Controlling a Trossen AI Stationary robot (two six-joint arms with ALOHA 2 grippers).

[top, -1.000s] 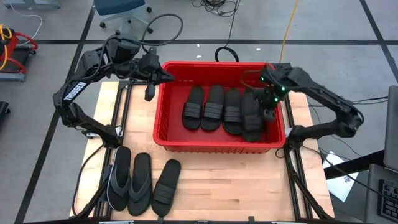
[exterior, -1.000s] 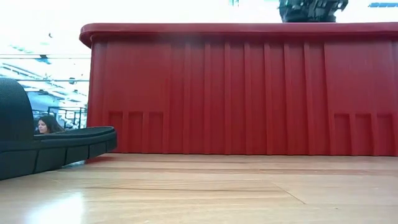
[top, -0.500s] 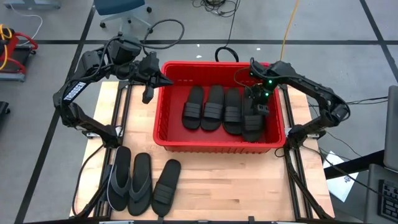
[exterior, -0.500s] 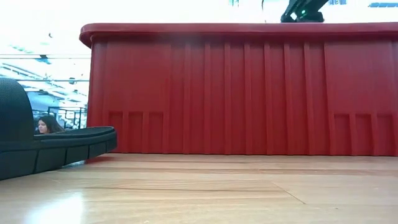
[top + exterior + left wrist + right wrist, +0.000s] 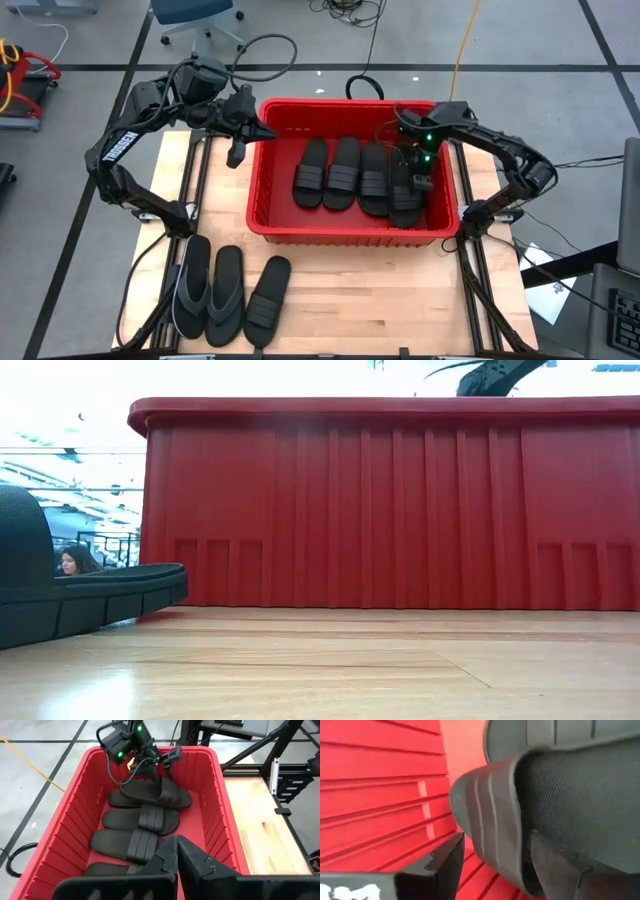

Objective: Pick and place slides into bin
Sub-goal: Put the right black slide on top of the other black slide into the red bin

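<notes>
Right hand (image 5: 415, 168) now half open, fingers straddling strap of fifth slide (image 5: 403, 195) inside bin (image 5: 352, 232); a second ago it sat further right over same slide, so drop looks done. Five slides in bin, three remaining slides (image 5: 228, 292) on bench (image 5: 380, 300). Left hand (image 5: 242, 128) clenched, empty, beside bin's left wall. Right wrist view shows strap between open fingers; low view shows mostly bin wall.
</notes>
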